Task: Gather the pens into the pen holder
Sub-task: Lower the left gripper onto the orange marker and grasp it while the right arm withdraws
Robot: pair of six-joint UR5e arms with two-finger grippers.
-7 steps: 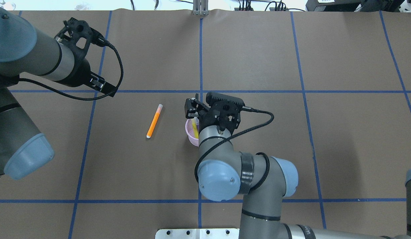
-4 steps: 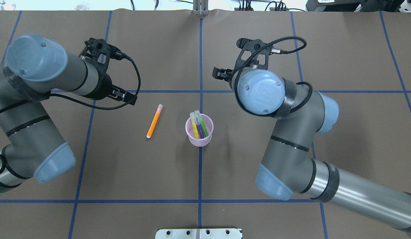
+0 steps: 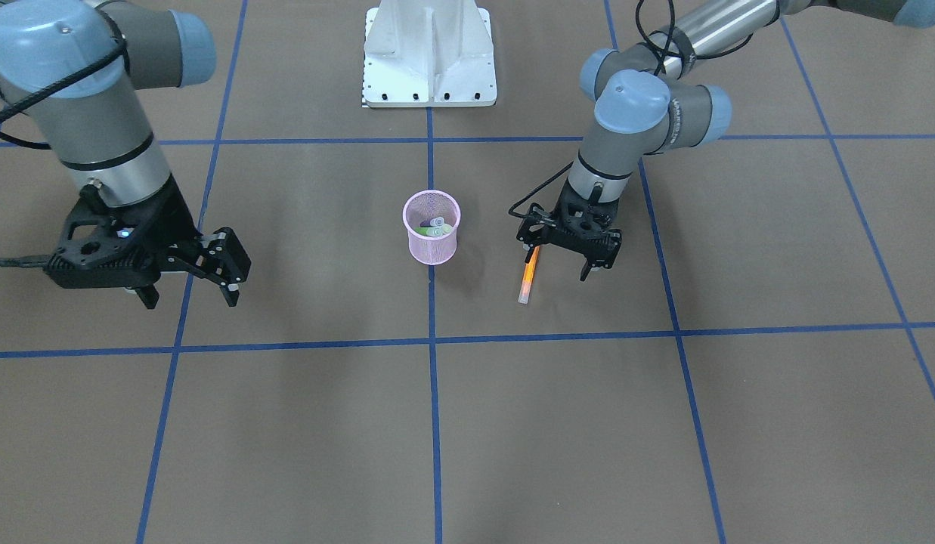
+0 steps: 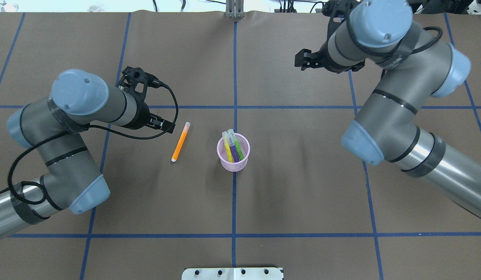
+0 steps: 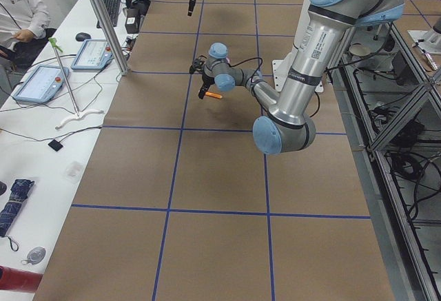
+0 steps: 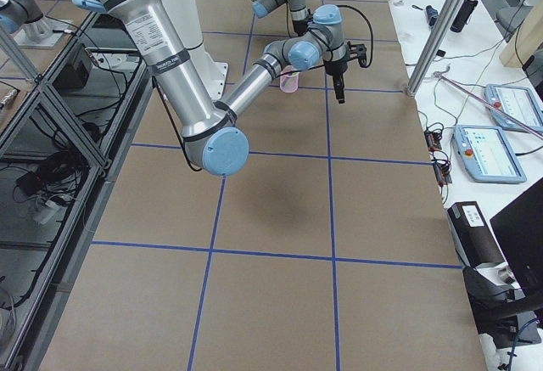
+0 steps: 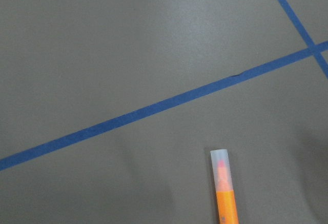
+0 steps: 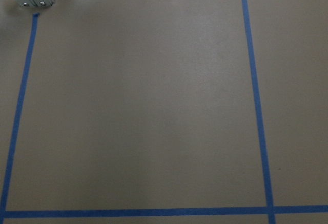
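Pens: yellow, purple and green stand caps-up in the pink pen holder at mid-table. The orange pen lies flat on the robot's left of the holder, not touching it. Left pincer hangs over the orange pen, fingers apart, gripping nothing. Right pincer is well away, fingers apart, empty.

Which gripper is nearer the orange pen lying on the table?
Left. The left gripper hangs close by the orange pen; the right gripper is far off, on the pen holder's other side.
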